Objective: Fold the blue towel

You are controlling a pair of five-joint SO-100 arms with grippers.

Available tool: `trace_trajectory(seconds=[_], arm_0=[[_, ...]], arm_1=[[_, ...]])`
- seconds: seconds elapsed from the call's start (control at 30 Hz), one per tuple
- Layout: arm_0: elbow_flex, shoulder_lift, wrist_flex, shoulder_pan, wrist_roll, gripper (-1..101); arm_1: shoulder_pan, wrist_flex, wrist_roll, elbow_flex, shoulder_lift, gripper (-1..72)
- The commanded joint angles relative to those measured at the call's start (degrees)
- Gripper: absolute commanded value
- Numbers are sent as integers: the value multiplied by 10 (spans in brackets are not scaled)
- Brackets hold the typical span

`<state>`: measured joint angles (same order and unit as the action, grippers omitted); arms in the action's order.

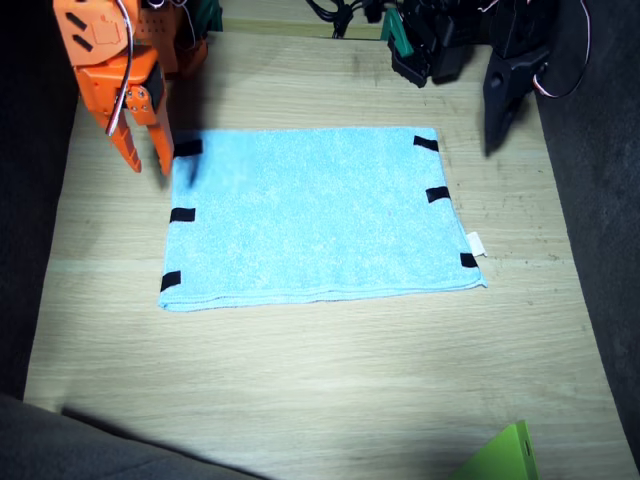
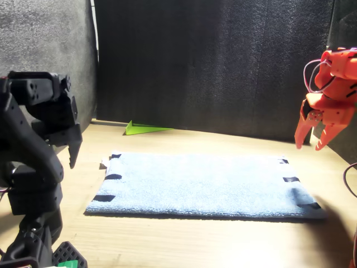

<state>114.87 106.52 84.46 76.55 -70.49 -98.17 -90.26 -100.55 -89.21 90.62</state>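
The blue towel (image 1: pixel 318 215) (image 2: pixel 203 184) lies spread flat on the wooden table, with black tape marks along both short edges and a small white tag (image 1: pixel 476 244) at one corner. My right gripper (image 1: pixel 146 162) (image 2: pixel 311 144), orange, hangs open just above the table, beside the towel's far corner on its side, holding nothing. My left gripper (image 1: pixel 498 135) (image 2: pixel 72 159), black, hovers past the opposite far corner, clear of the cloth. Its jaws look shut and empty.
A bright green flat wedge (image 1: pixel 505 455) (image 2: pixel 146 129) lies at the table's edge, opposite the arms' bases. Cables and black hardware (image 1: pixel 420 40) crowd the edge by the bases. Dark walls (image 2: pixel 223 61) surround the table.
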Motion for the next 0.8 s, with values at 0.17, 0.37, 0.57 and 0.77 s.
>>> trace_trajectory(seconds=[0.17, 0.37, 0.57, 0.77], arm_0=[[-69, -30, 18, -42, 8, 230], [-47, -40, 2, -42, 10, 224], [-35, -25, -2, -41, 11, 220], [-20, -1, -2, -44, 12, 221]], arm_1=[[-45, 14, -35, -18, -48, 228], [-34, 89, -37, -125, 11, 233], [-14, 124, -30, -200, 47, 235], [-18, 131, -25, -234, 68, 235]])
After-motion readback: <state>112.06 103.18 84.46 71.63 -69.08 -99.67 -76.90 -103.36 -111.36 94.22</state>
